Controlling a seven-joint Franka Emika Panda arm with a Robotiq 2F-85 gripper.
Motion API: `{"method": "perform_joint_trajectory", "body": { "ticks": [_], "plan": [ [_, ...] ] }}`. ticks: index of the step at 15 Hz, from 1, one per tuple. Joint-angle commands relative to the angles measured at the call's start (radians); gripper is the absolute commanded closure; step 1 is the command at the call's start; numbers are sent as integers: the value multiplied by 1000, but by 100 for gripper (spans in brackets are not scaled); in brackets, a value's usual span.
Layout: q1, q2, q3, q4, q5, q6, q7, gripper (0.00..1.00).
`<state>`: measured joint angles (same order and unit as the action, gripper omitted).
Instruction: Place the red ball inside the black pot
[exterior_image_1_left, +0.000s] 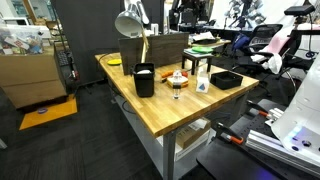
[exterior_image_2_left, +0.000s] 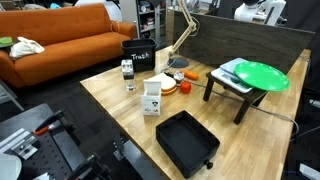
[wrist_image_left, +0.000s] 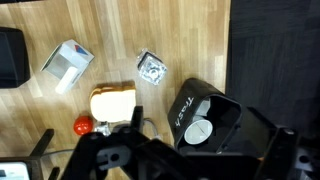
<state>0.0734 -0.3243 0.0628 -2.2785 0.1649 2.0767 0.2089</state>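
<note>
My hand (wrist_image_left: 165, 152) hangs high, seemingly spread and empty, to survey. The red ball (wrist_image_left: 83, 126) lies on the worktop (wrist_image_left: 150, 30) at eight o'clock; the black pot (wrist_image_left: 10, 57) waits at four.

The gripper (wrist_image_left: 170, 158) is a dark, blurry shape along the bottom of the wrist view. It hangs high over the worktop (wrist_image_left: 150, 30) and looks straight down. Its jaws are apart.
</note>
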Motion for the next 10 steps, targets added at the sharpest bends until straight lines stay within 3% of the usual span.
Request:
{"method": "perform_joint_trajectory", "body": {
  "ticks": [1, 8, 9, 10],
  "plan": [
    [-30, 53, 12, 20, -43, 14, 51, 0],
    [-48, 256, -9, 81, -57, 22, 89, 0],
    [-41, 203, -9, 28, -56, 34, 67, 0],
    [-40, 227, -11, 38, -56, 37, 68, 0]
  ]
}}
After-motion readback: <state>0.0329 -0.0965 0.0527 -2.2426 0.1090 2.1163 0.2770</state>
